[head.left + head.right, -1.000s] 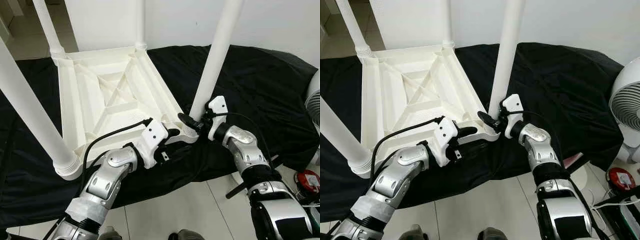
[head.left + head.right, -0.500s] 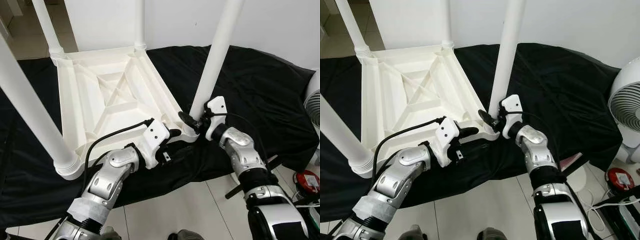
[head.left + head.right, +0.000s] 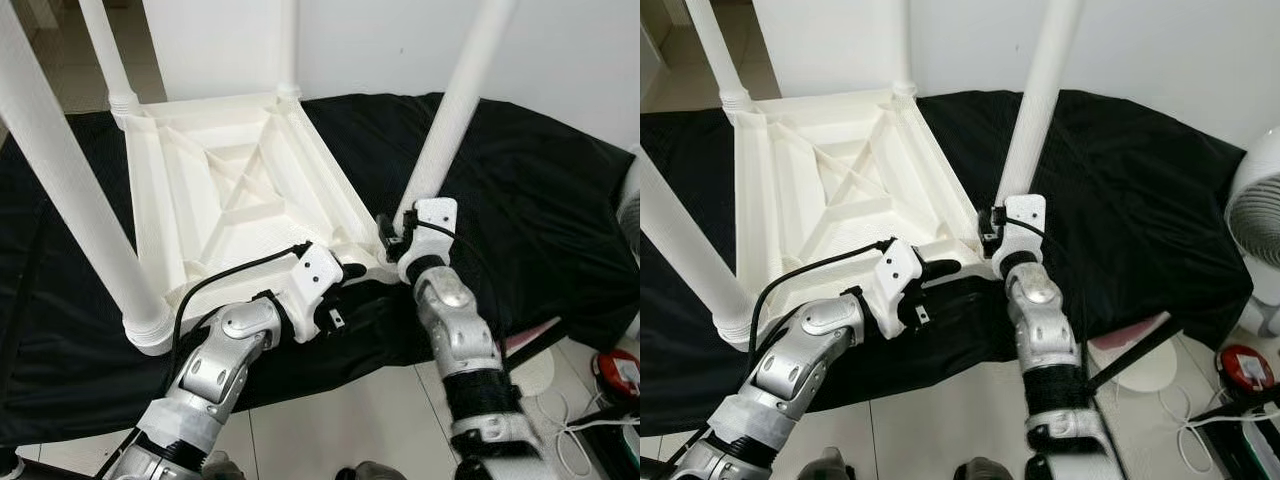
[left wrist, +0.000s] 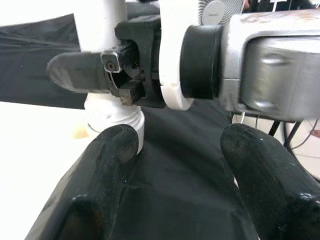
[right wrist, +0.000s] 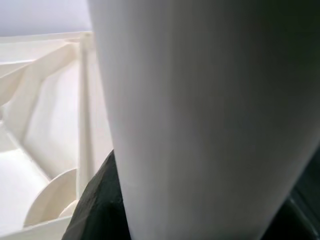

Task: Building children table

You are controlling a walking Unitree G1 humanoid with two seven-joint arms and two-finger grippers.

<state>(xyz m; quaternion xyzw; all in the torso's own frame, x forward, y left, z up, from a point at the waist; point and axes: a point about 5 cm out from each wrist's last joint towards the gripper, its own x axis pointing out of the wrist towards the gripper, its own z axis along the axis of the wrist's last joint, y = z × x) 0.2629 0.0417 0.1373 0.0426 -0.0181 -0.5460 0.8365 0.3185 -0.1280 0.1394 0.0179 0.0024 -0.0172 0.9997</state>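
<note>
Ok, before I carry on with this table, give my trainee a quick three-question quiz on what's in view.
1. True or false: the white table lies upside down on the black cloth, legs pointing up.
2. Which gripper is at the base of the near right leg? A) left gripper B) right gripper C) both
3. Fill in: the left gripper sits at the table's near ____, by that leg's socket, its fingers spread apart.

Key: 1 true. 2 B: the right gripper wraps that leg just above its socket. 3 edge.
</note>
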